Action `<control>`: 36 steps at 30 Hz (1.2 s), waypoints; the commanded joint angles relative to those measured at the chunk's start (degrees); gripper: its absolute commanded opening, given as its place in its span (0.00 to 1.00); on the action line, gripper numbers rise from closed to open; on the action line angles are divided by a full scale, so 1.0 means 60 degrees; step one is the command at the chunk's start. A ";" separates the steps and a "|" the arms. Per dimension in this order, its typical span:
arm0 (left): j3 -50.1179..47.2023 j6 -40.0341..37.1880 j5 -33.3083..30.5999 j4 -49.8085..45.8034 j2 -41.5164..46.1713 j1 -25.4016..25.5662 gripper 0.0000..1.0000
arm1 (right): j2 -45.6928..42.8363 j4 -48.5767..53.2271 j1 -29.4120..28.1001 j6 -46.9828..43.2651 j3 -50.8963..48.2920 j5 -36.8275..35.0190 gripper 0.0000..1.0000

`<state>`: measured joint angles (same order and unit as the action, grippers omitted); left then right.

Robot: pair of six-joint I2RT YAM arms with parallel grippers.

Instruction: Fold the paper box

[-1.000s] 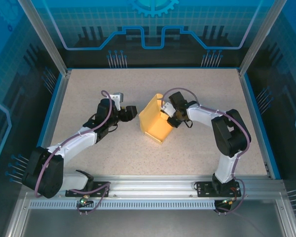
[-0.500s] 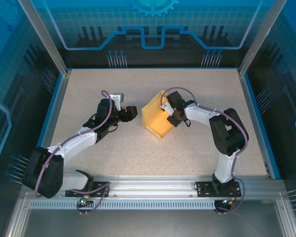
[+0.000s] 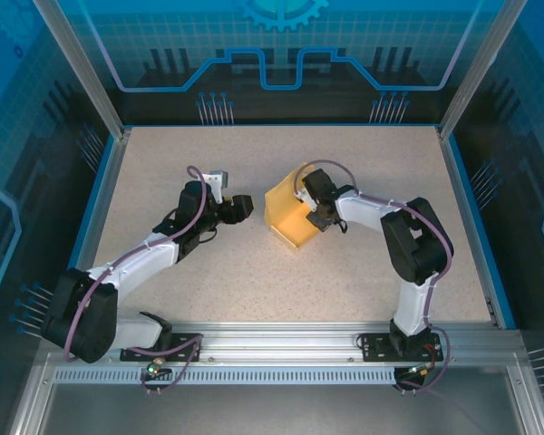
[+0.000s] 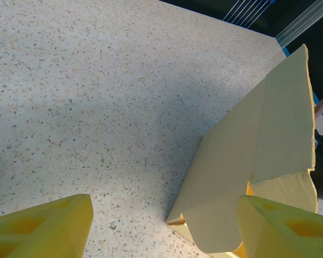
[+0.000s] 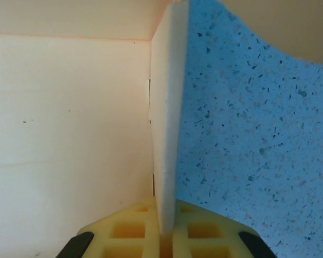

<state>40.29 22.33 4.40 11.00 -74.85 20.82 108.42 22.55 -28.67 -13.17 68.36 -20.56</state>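
Note:
The paper box point(image 3: 290, 215) is a pale yellow card sheet, partly folded and standing on edge in the middle of the table. My right gripper point(image 3: 315, 210) is at the box's right side, shut on a thin upright panel point(image 5: 165, 134) of the card that runs between its two fingers. My left gripper point(image 3: 242, 207) is open just left of the box and apart from it. In the left wrist view the box point(image 4: 258, 156) stands ahead and to the right, with a folded flap near my right fingertip point(image 4: 285, 228).
The speckled tabletop point(image 3: 208, 272) is bordered by a blue rim and metal frame posts. Both arm bases sit on the aluminium rail point(image 3: 281, 349) at the near edge.
The right gripper has closed on the card and moved it slightly right. The sheet has kept about the same box-like shape. The left arm has not moved.

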 commanded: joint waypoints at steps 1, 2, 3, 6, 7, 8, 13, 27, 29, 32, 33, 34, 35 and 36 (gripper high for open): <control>-0.0113 -0.0073 0.0197 0.0261 -0.0091 -0.0043 0.72 | -0.0265 0.0418 0.0077 0.0380 -0.0135 0.0448 0.14; -0.0111 -0.0074 0.0204 0.0260 -0.0093 -0.0048 0.72 | -0.0361 0.0396 0.0101 0.0458 -0.0143 0.0557 0.16; -0.0113 -0.0066 0.0205 0.0258 -0.0094 -0.0042 0.72 | -0.0441 0.0403 0.0128 0.0518 -0.0157 0.0656 0.19; -0.0113 -0.0074 0.0211 0.0239 -0.0108 -0.0044 0.72 | -0.0693 0.0418 0.0257 0.0702 -0.0187 0.0927 0.24; -0.0110 -0.0073 0.0223 0.0253 -0.0115 -0.0043 0.72 | -0.0774 0.0417 0.0298 0.0767 -0.0209 0.1062 0.26; -0.0110 -0.0060 0.0217 0.0260 -0.0124 -0.0045 0.72 | -0.0886 0.0417 0.0359 0.0822 -0.0230 0.1223 0.27; -0.0117 -0.0031 0.0254 0.0281 -0.0181 -0.0043 0.72 | -0.1205 0.0330 0.0566 0.1047 -0.0333 0.1899 0.38; -0.0448 0.0530 0.0539 0.0637 -0.0094 -0.0013 0.72 | -0.3242 -0.0066 0.1682 0.3168 -0.1603 0.4564 0.57; -0.0647 0.0678 0.0544 0.0886 -0.0136 -0.0013 0.72 | -0.3079 -0.0208 0.2104 0.3509 -0.1693 0.5302 0.59; -0.0659 0.0674 0.0485 0.0864 -0.0238 -0.0013 0.72 | -0.2514 -0.0226 0.2228 0.3673 -0.1475 0.5541 0.60; -0.0651 0.0673 0.0478 0.0831 -0.0255 -0.0013 0.72 | -0.2337 -0.0258 0.2219 0.3737 -0.1409 0.5648 0.60; -0.0651 0.0650 0.0471 0.0817 -0.0255 -0.0013 0.72 | -0.2154 -0.0352 0.2226 0.3806 -0.1361 0.5786 0.60; -0.0659 0.0657 0.0456 0.0788 -0.0255 -0.0013 0.72 | -0.1981 -0.0450 0.2221 0.3876 -0.1332 0.5946 0.60; -0.0668 0.0634 0.0435 0.0773 -0.0240 -0.0013 0.72 | -0.1851 -0.0516 0.2228 0.3941 -0.1304 0.6059 0.60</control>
<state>36.58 25.56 6.17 14.04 -75.92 20.84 94.96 20.84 -15.31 7.57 59.59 10.61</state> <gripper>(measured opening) 0.723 0.600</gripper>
